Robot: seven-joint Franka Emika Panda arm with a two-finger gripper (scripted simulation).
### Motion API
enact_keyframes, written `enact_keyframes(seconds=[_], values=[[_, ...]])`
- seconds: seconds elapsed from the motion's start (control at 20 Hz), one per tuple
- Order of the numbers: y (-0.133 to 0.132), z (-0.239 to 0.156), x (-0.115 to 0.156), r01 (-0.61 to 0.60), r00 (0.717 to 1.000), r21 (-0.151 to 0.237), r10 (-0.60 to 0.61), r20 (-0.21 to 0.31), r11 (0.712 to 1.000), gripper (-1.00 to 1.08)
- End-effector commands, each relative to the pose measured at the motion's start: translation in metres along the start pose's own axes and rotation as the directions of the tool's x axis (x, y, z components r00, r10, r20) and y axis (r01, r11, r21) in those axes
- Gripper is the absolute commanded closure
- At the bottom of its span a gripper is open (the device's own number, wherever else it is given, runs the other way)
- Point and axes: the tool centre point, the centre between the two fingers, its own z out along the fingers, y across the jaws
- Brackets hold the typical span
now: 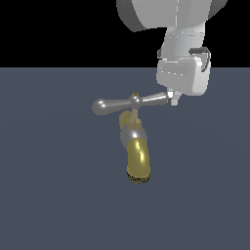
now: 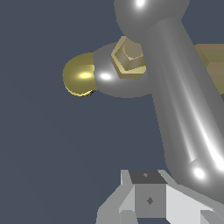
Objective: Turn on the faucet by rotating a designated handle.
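Polished silver metal, the handle (image 1: 128, 104) atop the faucet (image 1: 135, 151) on the grey floor (image 1: 49, 195) looks rigid and slippery, best pushed near its bulb end, where the gripper (image 1: 172, 100) touches; whether its fingers are spread or closed, I cannot tell.

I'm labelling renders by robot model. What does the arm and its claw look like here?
The arm is white with smooth rounded casings. Its boxy hand housing is pale grey-white with faint dotted seams and a thin dark cable loop on top. The claw ends in small pale grey angular fingers with dark pads.
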Motion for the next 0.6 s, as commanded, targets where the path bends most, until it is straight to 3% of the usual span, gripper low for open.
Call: enact_keyframes(seconds=[0.0, 0.4, 0.55], values=[[0.011, 0.000, 0.002, 0.007, 1.000, -0.005, -0.007, 0.004, 1.000, 1.08], [0.034, 0.000, 0.000, 0.007, 1.000, -0.005, -0.007, 0.004, 1.000, 1.08], [0.031, 0.000, -0.002, -0.003, 1.000, -0.001, 0.003, 0.004, 1.000, 1.08]])
